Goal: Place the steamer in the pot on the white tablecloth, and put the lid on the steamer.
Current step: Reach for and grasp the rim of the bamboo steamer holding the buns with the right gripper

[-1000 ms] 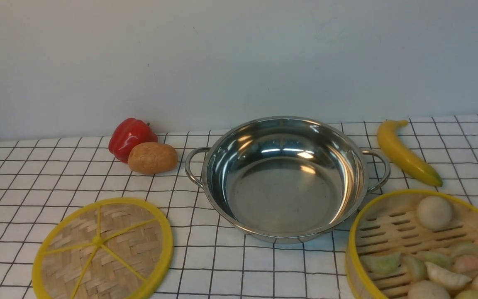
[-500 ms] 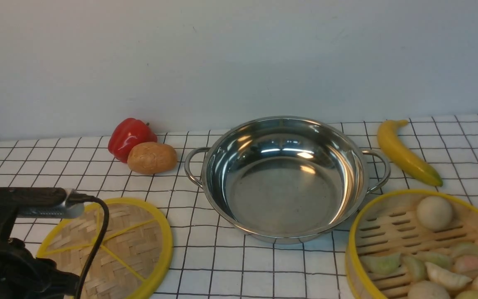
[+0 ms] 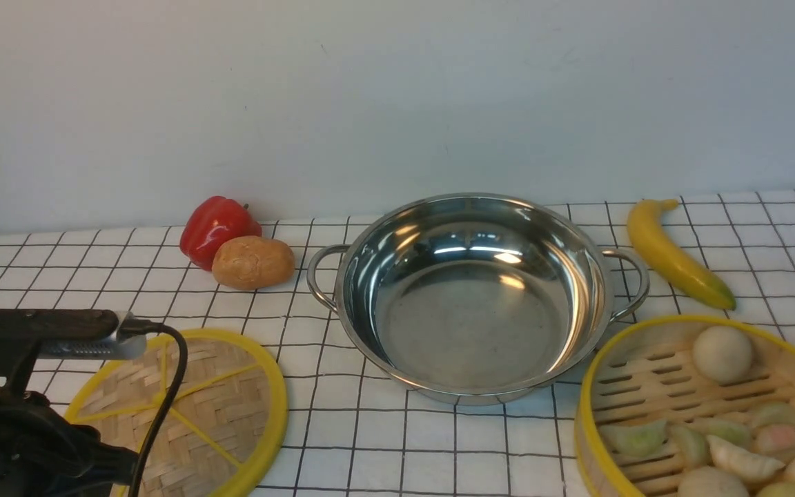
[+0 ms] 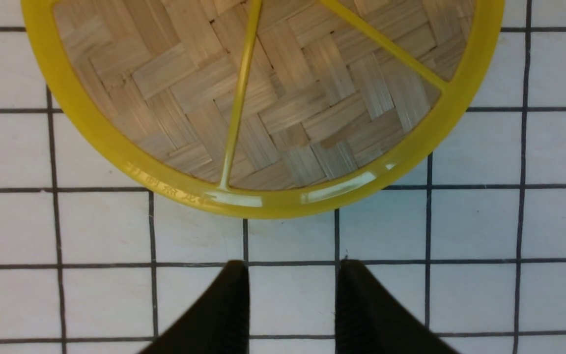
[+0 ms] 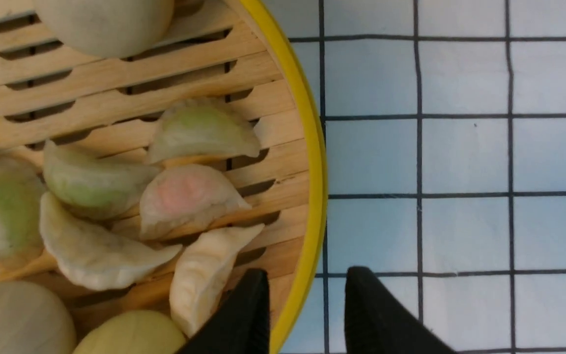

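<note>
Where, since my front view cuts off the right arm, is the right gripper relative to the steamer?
Observer: The right gripper straddles the steamer at its yellow rim, with one finger inside by a dumpling and the other outside over the white tablecloth.
Operator: Closed on the rim?
Observer: No. The jaws are open, and cloth shows between the rim and the outer finger.
Operator: And the left gripper, hidden behind its arm?
Observer: The left gripper is open over bare cloth, just short of the lid, with nothing between its fingers.
</note>
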`<action>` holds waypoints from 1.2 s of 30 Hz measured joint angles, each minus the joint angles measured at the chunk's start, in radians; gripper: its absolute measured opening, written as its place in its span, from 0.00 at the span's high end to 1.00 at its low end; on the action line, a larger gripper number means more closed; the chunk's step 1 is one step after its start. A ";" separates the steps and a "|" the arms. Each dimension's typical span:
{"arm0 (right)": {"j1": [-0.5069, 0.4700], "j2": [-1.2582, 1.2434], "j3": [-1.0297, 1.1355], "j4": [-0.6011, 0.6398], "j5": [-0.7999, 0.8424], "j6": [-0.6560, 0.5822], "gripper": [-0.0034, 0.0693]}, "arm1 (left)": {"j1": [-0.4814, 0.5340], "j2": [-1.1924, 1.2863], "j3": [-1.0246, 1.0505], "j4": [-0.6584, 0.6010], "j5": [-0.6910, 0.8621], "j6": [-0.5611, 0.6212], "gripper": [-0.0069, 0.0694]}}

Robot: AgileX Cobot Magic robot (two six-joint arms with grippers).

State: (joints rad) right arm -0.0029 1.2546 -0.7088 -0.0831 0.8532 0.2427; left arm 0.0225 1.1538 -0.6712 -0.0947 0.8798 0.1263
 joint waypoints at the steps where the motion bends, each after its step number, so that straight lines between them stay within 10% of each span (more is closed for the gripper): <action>1: 0.000 0.004 0.000 0.000 -0.002 0.000 0.62 | 0.000 0.000 0.000 0.000 0.000 0.000 0.59; 14: 0.000 0.274 -0.001 -0.022 -0.124 0.018 0.63 | 0.000 0.000 0.000 -0.001 0.000 0.001 0.59; 21: -0.001 0.313 -0.011 -0.040 -0.104 0.065 0.89 | 0.000 0.000 0.000 -0.001 0.001 0.001 0.59; 36: 0.000 0.285 -0.012 -0.154 0.060 0.171 0.88 | 0.000 0.000 0.000 -0.001 0.002 0.001 0.59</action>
State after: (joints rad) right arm -0.0030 1.5400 -0.7210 -0.2370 0.9131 0.4137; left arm 0.0225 1.1538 -0.6712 -0.0954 0.8815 0.1271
